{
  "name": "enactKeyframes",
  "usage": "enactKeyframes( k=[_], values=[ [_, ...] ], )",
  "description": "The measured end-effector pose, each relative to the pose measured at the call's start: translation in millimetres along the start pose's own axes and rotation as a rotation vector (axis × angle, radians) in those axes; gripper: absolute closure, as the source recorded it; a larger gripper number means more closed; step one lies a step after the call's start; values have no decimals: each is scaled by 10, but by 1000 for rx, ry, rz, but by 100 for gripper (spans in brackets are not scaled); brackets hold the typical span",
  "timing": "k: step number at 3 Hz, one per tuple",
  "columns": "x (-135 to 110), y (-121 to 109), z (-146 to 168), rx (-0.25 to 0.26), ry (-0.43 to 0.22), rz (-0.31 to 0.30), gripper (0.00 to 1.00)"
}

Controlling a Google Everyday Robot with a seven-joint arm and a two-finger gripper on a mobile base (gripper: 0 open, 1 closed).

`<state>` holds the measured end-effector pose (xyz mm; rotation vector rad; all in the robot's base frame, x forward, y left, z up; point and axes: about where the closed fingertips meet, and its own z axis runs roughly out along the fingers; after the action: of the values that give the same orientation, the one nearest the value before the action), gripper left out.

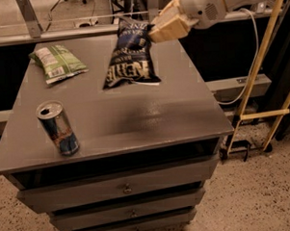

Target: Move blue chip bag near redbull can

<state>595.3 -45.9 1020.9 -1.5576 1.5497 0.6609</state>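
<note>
A grey worktop [135, 118] fills most of the view, sitting on a cabinet of drawers [124, 188] on a speckled floor. To its right a yellow frame [258, 66] leans upward, with a pale cable [250, 50] looping down beside it. At the worktop's back left corner lies a green-and-white chip bag [58, 63], flat, left of the blue bag and well behind the can. The white arm [217, 2] comes in from the upper right, above the worktop's back right edge, and slants down to the left. Its tan tool [156, 31] is pinching the upper right edge of the blue chip bag [130, 58]. The bag is held up by that edge at the back middle of the worktop. Its top rises past the rear edge, and its lower end hangs in the air above the surface. It is dark navy and crinkled, and its large white lettering reads upside down. The redbull can [59, 128] stands upright near the front left corner, well apart from the bag, with its silver top open.
</note>
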Motion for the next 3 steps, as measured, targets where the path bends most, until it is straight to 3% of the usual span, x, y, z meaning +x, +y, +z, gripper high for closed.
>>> enactKeyframes(
  k=[1,2,3],
  values=[
    [190,202,-64,-37,-7,-85,100],
    [299,412,45,-115,-19,-164,100],
    [309,614,257,-196,14,-237,100]
  ],
)
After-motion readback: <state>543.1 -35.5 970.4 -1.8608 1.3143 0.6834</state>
